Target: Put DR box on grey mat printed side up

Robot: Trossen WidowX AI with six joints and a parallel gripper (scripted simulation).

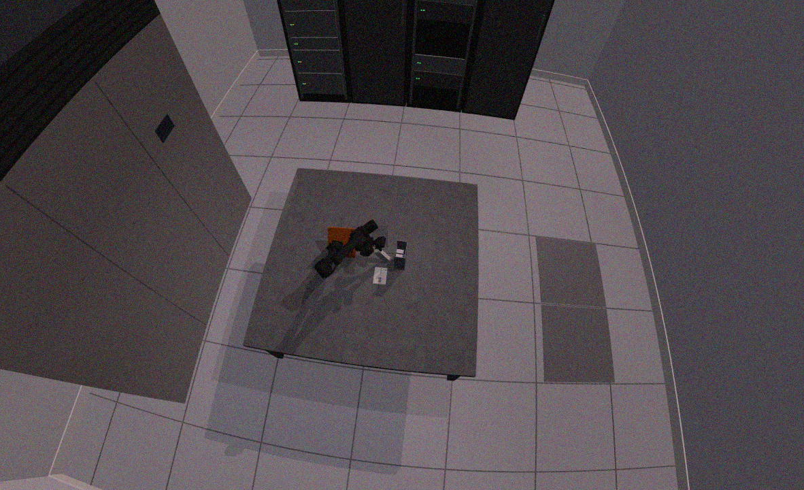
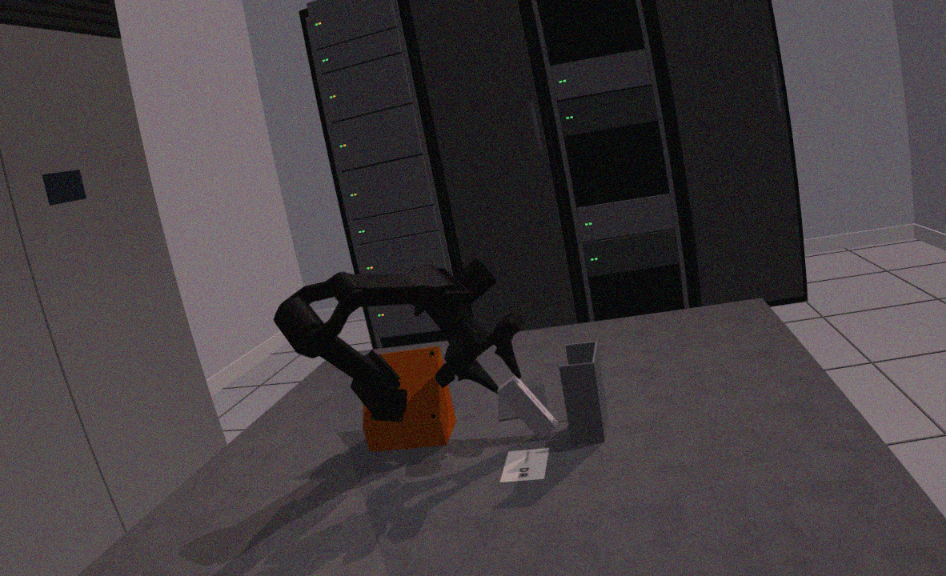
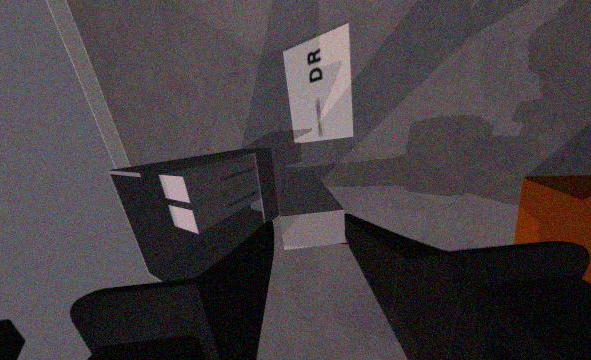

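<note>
Top view is looking steeply down from well above, taking in all corners of the bench. Exterior is facing the racks from nearer, lower, cropping the bench's near edge. Both are sharing its far edge.

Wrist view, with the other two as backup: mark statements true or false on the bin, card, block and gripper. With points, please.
1. Two boxes stand in the bin [image 1: 400, 265] [image 2: 583, 404] [image 3: 175, 260]. True.
2. The white card [image 1: 379, 275] [image 2: 525, 466] [image 3: 320, 90] lies inside the bin. False: it lies outside, on the table.
3. The card reads DR. True.
4. The block [image 1: 338, 233] [image 2: 422, 365] [image 3: 545, 215] by the arm is blue. False: orange.
5. A box [image 1: 383, 254] [image 2: 535, 402] [image 3: 312, 230] is between the fingers of the gripper [image 1: 377, 248] [image 2: 508, 383] [image 3: 307, 223]. True.
</note>
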